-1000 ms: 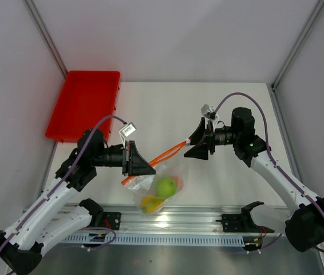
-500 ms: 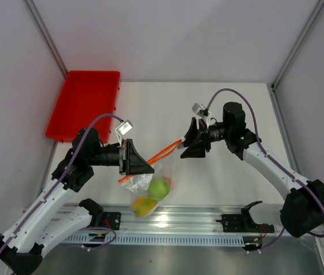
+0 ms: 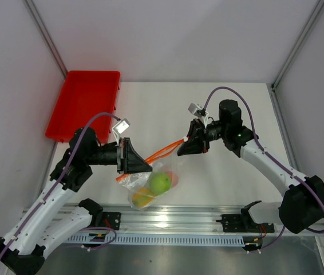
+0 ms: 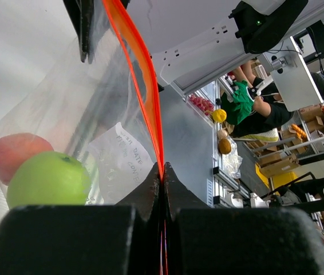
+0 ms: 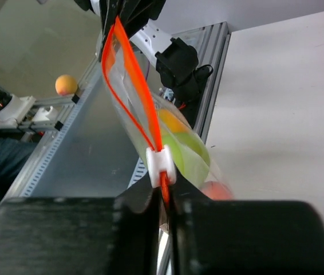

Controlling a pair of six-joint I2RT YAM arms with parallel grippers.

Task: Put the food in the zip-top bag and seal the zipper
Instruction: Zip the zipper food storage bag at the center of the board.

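Observation:
The zip-top bag hangs clear of the table, strung between both grippers by its orange-red zipper. Inside it sit the green fruit, the yellow-orange fruit and the pinkish-orange fruit. My left gripper is shut on the zipper's left end, with the green fruit and pinkish fruit just below. My right gripper is shut on the zipper's right end, right behind the white slider. The two orange tracks stand apart between slider and left gripper.
A red rectangular tray sits at the back left of the table. An aluminium rail with the arm bases runs along the near edge. White walls close in on both sides.
My right gripper has closed on the zipper's right end after moving slightly left. The bag and left gripper barely moved.

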